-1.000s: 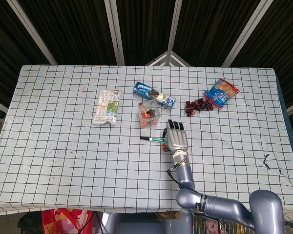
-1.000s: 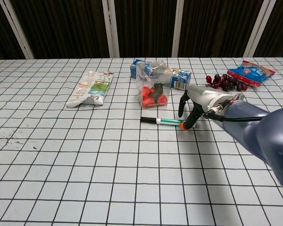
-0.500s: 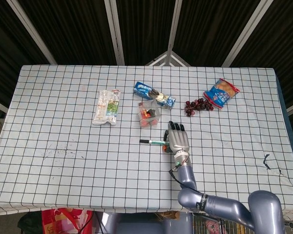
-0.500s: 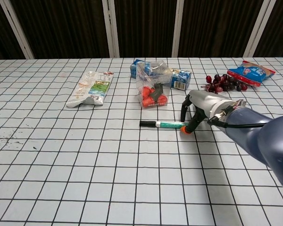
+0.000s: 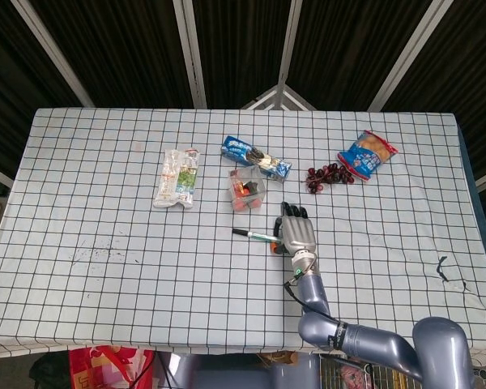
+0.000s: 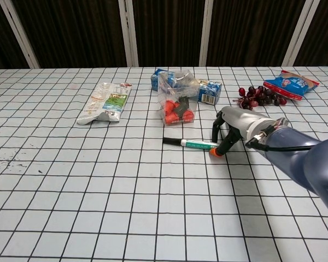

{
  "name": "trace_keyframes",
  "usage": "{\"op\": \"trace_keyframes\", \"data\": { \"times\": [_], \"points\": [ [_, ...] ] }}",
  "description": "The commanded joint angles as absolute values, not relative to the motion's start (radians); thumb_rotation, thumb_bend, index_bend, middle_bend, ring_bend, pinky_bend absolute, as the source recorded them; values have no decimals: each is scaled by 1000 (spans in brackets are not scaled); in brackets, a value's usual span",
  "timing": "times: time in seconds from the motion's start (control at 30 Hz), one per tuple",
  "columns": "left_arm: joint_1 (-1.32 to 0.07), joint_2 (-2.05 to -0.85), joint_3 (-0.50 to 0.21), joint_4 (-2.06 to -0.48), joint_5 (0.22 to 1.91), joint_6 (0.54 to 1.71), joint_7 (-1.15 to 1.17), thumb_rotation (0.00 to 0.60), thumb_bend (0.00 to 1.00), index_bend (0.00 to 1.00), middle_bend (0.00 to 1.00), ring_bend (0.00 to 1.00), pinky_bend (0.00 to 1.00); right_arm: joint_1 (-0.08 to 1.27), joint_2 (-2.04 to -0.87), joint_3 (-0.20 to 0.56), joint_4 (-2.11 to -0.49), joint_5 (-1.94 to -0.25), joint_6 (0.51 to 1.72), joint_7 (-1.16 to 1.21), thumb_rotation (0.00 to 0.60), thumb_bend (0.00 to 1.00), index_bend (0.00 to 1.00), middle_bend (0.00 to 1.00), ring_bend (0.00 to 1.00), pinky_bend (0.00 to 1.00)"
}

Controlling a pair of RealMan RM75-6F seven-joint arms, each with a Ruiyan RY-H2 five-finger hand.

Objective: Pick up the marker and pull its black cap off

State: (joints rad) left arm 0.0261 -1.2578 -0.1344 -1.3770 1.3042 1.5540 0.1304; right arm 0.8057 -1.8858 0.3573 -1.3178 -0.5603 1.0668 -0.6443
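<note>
Change: right hand point(image 6: 236, 124) slid slightly right, nudging the marker point(image 6: 194, 144).
Hand: fingers curled over its green end.
Risk: weak grip, marker may roll away.

Checked cloth table cover point(image 5: 105, 267); glossy metal-look right hand point(image 6: 236, 123).
</note>
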Motion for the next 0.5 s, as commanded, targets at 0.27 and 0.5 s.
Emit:
{"op": "trace_keyframes", "data": {
  "times": [0.27,0.5],
  "points": [
    [28,-1255,-135,-1382,1297,1552,132,600,504,48,0,0,9,799,-1873,351,-1332,-572,1068,-624,600,327,614,71,51,0],
    [27,-1257,-133,-1380,1297,1549,130,600,504,48,0,0,9,806,-1872,344,-1324,-549,1056,-640,600,327,490,71,51,0]
  ]
}}
